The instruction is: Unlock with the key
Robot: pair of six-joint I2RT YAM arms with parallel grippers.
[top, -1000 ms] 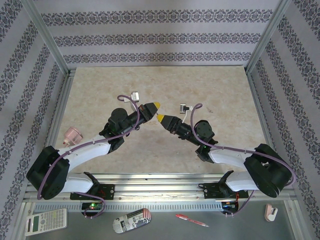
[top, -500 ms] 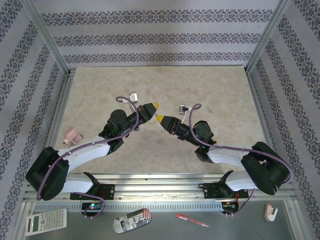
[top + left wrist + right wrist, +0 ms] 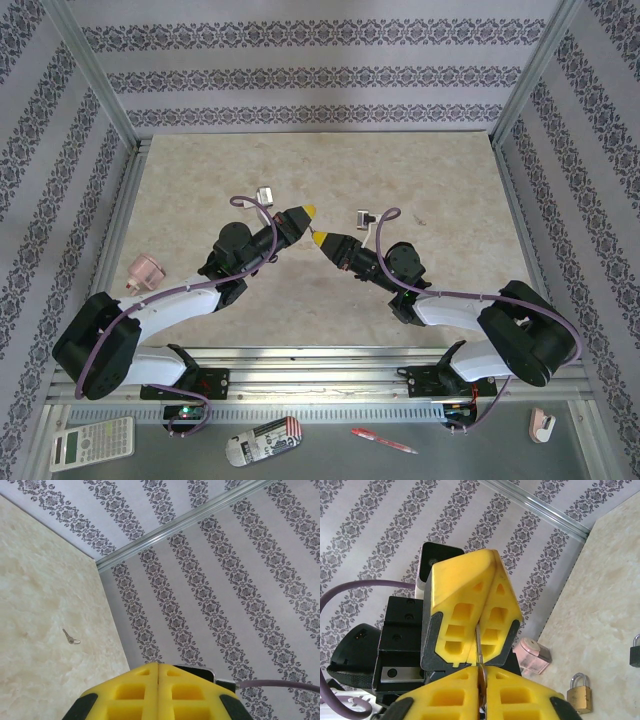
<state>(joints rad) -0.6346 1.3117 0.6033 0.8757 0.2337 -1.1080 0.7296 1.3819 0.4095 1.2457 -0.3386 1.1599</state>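
As they meet tip to tip above the surface [image 3: 200,190], the left tool [image 3: 158,669] has its yellow fingers pressed together, and the right tool [image 3: 483,677] is clamped on a thin silvery blade, apparently the key [image 3: 479,645] seen edge-on, reaching up to the left tool's seam. Another small key [image 3: 71,637] lies loose on the surface. Lettering on the striped can [image 3: 264,441] is too small to read.

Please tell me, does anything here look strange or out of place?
Yes. Both shut hands, left hand and right hand, seem to pinch one thin key in the air, away from the brass padlock lying on the table. A second key lies loose on the table near the wall.
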